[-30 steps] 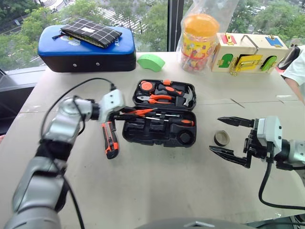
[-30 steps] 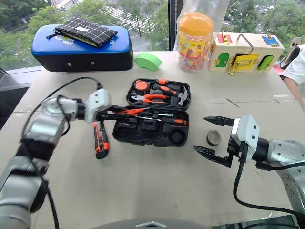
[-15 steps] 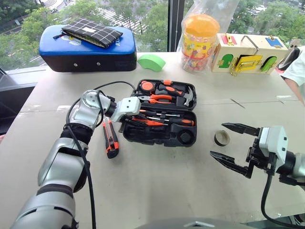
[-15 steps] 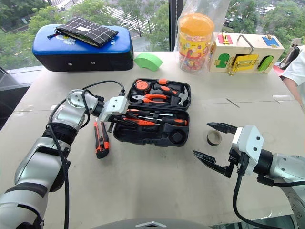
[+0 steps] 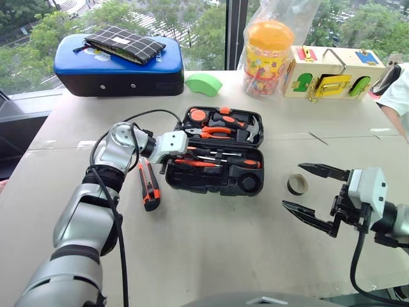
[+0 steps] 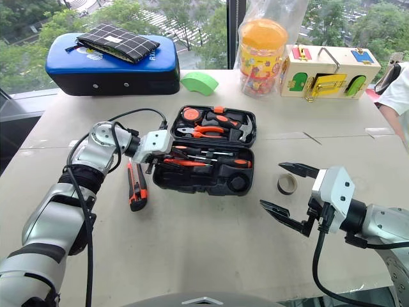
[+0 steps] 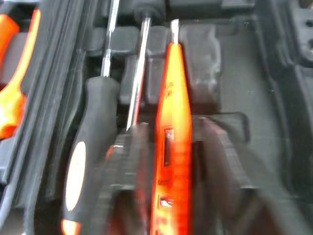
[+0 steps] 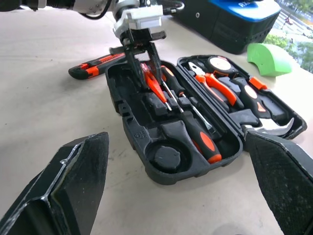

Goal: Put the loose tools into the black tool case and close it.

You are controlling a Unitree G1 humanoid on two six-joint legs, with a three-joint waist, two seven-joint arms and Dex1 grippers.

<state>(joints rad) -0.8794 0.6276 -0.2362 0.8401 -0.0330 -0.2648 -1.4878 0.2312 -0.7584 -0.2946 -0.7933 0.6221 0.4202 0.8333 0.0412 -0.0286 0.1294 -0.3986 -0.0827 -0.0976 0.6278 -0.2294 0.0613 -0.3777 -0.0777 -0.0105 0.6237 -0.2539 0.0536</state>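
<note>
Left claw [image 8: 142, 54] straddles the orange screwdriver [image 8: 155, 83], grip unclear; right claw [image 5: 313, 198] wide. Screwdriver light, rigid (hold mid-handle).

Two head cameras look down over a beige table [image 5: 211, 256]; both wrist cameras face the open black moulded-plastic tool case [image 8: 146, 147], the left very close.

Blurring heavily in the left wrist view: the left claw's fingers [image 7: 122, 196] beside the orange screwdriver [image 7: 171, 147], leaving contact impossible to tell. Running off the frame edge: the black tool case [image 7: 274, 98]. Cutting off at the right border: a person's sleeve [image 5: 397, 93].
</note>
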